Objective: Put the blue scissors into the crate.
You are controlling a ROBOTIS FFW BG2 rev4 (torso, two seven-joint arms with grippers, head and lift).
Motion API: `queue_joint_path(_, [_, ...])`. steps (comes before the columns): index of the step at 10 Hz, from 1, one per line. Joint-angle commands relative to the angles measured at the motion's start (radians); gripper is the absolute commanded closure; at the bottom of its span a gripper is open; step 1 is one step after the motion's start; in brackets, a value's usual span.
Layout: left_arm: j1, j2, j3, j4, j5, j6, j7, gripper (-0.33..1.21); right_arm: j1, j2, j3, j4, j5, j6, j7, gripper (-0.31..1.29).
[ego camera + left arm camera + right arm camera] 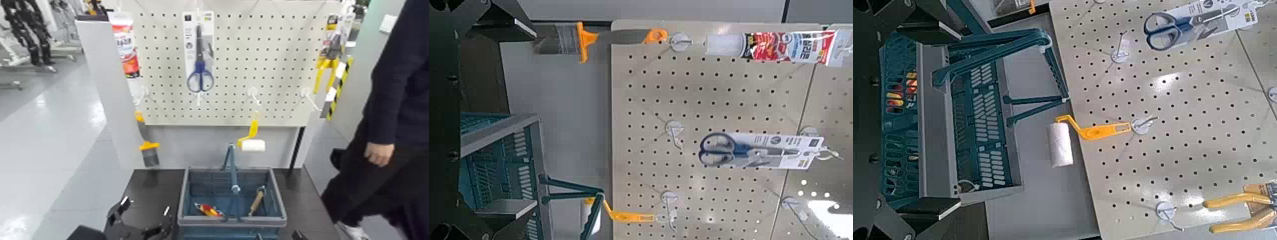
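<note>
The blue scissors [200,71] hang on their tall white card high on the pegboard [274,76], and also show in the left wrist view [729,149] and the right wrist view [1171,27]. Below the board, on the dark table, stands the blue-grey crate [191,191] with its upright central handle. My left gripper [144,212] is low at the table's front left, open and empty, well below the scissors. Only a dark tip of my right gripper [297,235] shows at the bottom edge, right of the crate; the right wrist view shows its fingers [914,209] spread with nothing held.
A person in dark clothes [391,115] stands close on the right. The board also carries a yellow-handled paint roller [251,141], a brush [149,152], a red-and-white tube [125,48] and a yellow-handled tool [329,62]. A red-yellow item [207,209] and a wooden-handled tool [256,201] lie in the crate.
</note>
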Motion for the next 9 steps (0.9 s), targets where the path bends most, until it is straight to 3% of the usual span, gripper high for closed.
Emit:
queue_joint_path(1, [-0.077, -0.003, 0.03, -0.021, 0.047, 0.124, -0.076, 0.13, -0.001, 0.002, -0.001, 0.001, 0.0, 0.0, 0.0, 0.15])
queue_joint_path(3, [-0.171, -0.006, 0.062, -0.024, 0.056, 0.237, -0.236, 0.15, -0.003, 0.002, 0.001, 0.003, 0.0, 0.0, 0.0, 0.15])
queue_joint_path(6, [-0.285, -0.01, 0.076, -0.017, 0.064, 0.292, -0.322, 0.17, -0.004, 0.005, 0.002, 0.006, 0.0, -0.003, 0.0, 0.15])
queue_joint_path(9, [-0.366, -0.012, 0.096, -0.009, 0.066, 0.302, -0.349, 0.2, -0.008, 0.003, 0.004, 0.004, 0.0, -0.004, 0.0, 0.15])
